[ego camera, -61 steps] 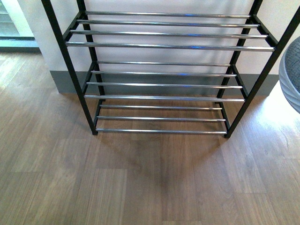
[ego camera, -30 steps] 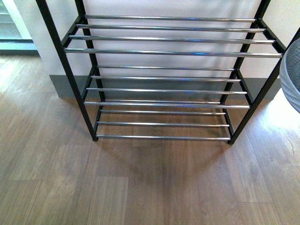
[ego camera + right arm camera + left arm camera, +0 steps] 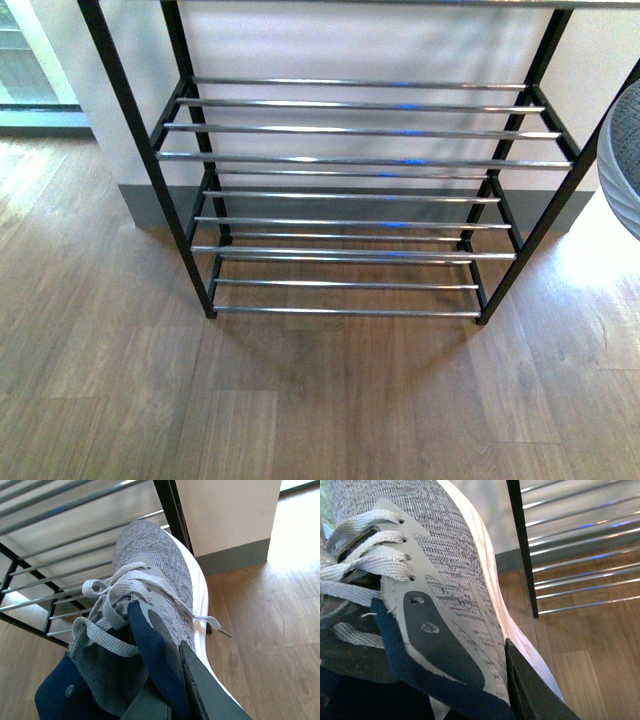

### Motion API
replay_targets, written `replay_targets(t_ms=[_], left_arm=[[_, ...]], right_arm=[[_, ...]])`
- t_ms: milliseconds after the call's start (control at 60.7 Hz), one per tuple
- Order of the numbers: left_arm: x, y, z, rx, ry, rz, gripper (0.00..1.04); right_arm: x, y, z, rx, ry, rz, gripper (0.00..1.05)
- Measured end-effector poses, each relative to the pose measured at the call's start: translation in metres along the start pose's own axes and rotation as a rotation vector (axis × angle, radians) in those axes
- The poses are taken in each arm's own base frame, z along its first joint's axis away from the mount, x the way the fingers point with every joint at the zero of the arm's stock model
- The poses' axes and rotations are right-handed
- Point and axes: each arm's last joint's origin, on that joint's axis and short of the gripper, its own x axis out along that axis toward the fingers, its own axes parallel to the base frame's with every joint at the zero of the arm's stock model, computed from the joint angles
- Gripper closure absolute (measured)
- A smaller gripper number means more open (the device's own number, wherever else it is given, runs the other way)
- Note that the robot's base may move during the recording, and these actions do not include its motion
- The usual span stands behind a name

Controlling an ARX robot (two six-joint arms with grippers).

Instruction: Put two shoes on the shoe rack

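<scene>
— Grey knit filled the left wrist view. What had hold of that sneaker [image 3: 450, 575]?

— The left gripper [image 3: 502, 700] did, closed on the shoe's side by the navy collar. One black finger [image 3: 532, 700] lay against the outside, and its partner was hidden by the shoe. The white sole ran beside a black post of the rack [image 3: 360, 160].

— And the right gripper [image 3: 175, 700]?

— Closed the same way on the other sneaker [image 3: 155, 565], with the collar pinched between two dark fingers [image 3: 210, 695] and the laces loose. Its toe pointed at the rack's corner post, above the wood floor [image 3: 330, 400].

— Was either shoe on the bars?

— Neither. From the front, the rack stood against a white wall [image 3: 350, 40], chrome bars running between black frames. Only a curve of the other sneaker's grey knit and white sole showed at the right edge, outside the frame.
</scene>
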Motion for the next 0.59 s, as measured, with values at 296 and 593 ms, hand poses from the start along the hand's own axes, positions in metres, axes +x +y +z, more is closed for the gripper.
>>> replay_targets(t_ms=[296, 593], left_arm=[[0.0, 0.0001, 0.0, 0.0, 0.0, 0.0, 1.03], [0.0001, 0.0, 0.0, 0.0, 0.0, 0.0, 1.03]], right_arm=[[-0.0001, 0.0, 0.0, 0.0, 0.0, 0.0, 1.03], [0.0, 0.0, 0.0, 0.0, 0.0, 0.0, 1.03]])
